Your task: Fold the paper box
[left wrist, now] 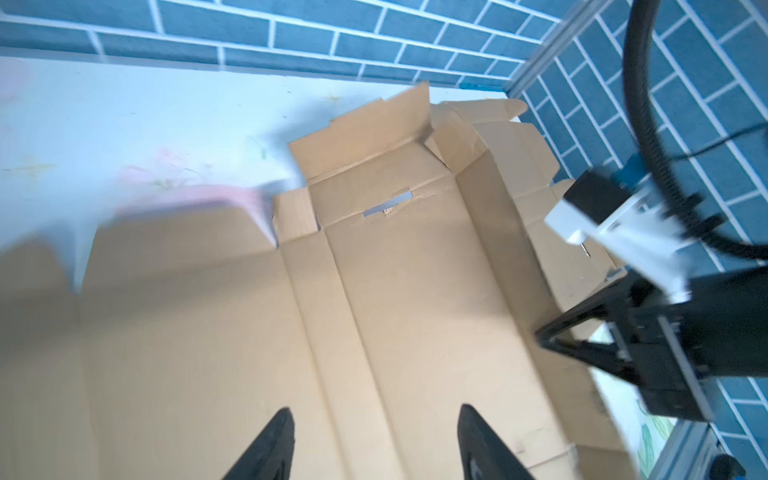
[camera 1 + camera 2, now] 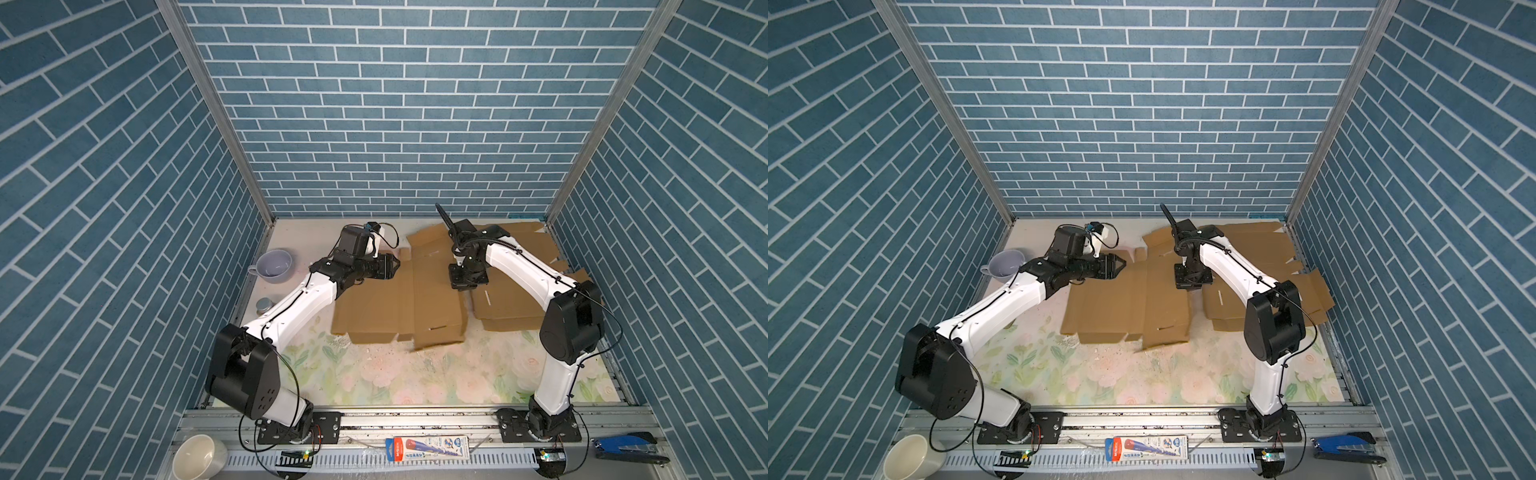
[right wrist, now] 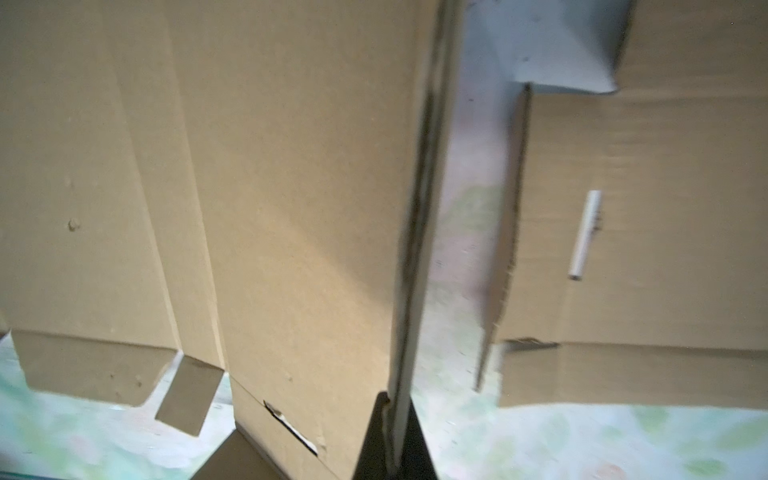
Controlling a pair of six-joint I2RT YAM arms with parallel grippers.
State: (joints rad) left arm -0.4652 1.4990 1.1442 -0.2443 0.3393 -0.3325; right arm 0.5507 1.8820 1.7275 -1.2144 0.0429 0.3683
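Two grippers attend one box, an unfolded brown blank spread on the mat a little out from the back wall. Its long axis points straight at that wall. In both top views the creases and the long slotted panel run from the flaps nearest the wall out to the flaps farthest from it. The left wrist view shows the box with flaps at the wall end tilted up and the side panel at the right gripper lifted.

A stack of more blanks lies beside the box, equally near the wall, with a strip of mat between the two.

The right gripper points down, its jaws pinched tight on the box's long edge facing the stack, about midway along it. In the right wrist view that edge runs thin into the closed gripper. The box corner on this side farthest from the wall is blurred.

The left gripper is held over the box's other side, at the end nearer the wall. In its own wrist view the left gripper has its jaws spread apart with only cardboard below and nothing gripped.
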